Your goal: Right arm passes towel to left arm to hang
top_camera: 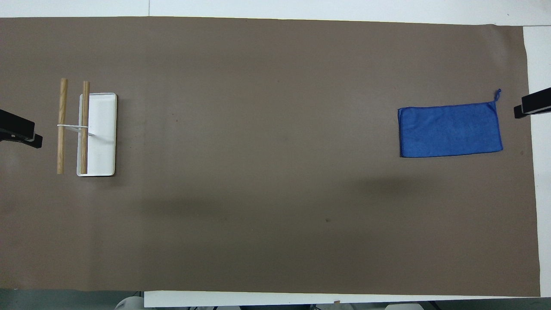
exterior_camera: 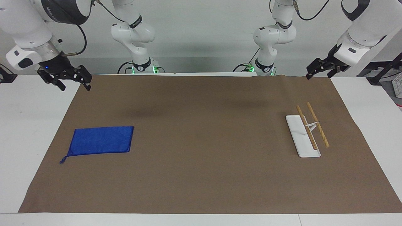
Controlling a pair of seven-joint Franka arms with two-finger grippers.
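The towel (exterior_camera: 100, 140) (top_camera: 450, 131) is a royal-blue cloth lying flat on the brown mat toward the right arm's end, with a small loop at one corner. My right gripper (exterior_camera: 74, 84), showing a blue light, hangs open and empty over the mat's corner by the robots, apart from the towel. My left gripper (exterior_camera: 319, 72) hangs open and empty over the mat's other robot-side corner. In the overhead view only black finger ends show at the side edges, the right gripper's fingers (top_camera: 533, 104) beside the towel and the left gripper's fingers (top_camera: 18, 128) beside the rack.
A rack (exterior_camera: 304, 135) (top_camera: 98, 133) with a white base and two wooden rods stands on the mat toward the left arm's end. The brown mat (exterior_camera: 201, 157) covers most of the white table. Both arm bases stand at the table's robot edge.
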